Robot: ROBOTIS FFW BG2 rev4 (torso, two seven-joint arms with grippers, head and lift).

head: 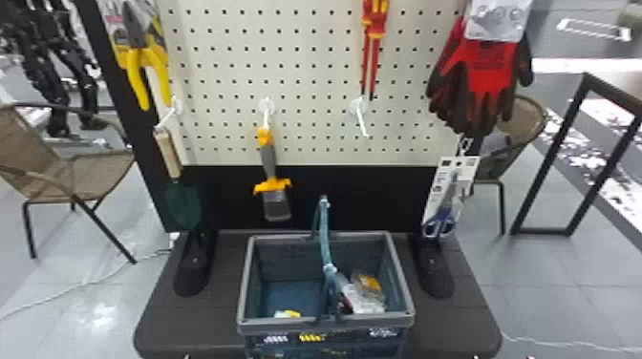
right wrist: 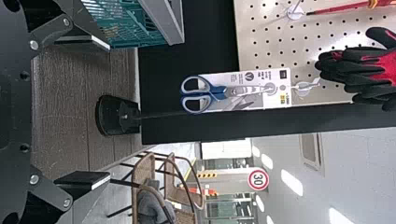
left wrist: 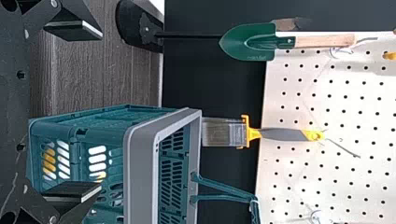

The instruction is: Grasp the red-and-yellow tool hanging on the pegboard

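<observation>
The red-and-yellow tool [head: 372,43] hangs upright at the top of the white pegboard [head: 310,71], right of centre, with two thin red shafts pointing down to a white hook [head: 359,113]. The right wrist view catches its red shafts [right wrist: 345,6] at the edge. My left gripper [left wrist: 74,109] is open low over the table, in front of the basket [left wrist: 140,154]. My right gripper [right wrist: 86,109] is open too, low by the board's right foot [right wrist: 114,115], with nothing between its fingers.
A grey-rimmed teal basket [head: 244,286] with small items stands on the dark table [head: 191,324]. Yellow pliers [head: 143,62], a green trowel [head: 179,191], a brush [head: 271,186], packaged scissors [head: 446,200] and red-black gloves [head: 477,76] also hang on the board. A chair [head: 62,167] stands on the left, a black table frame [head: 597,143] on the right.
</observation>
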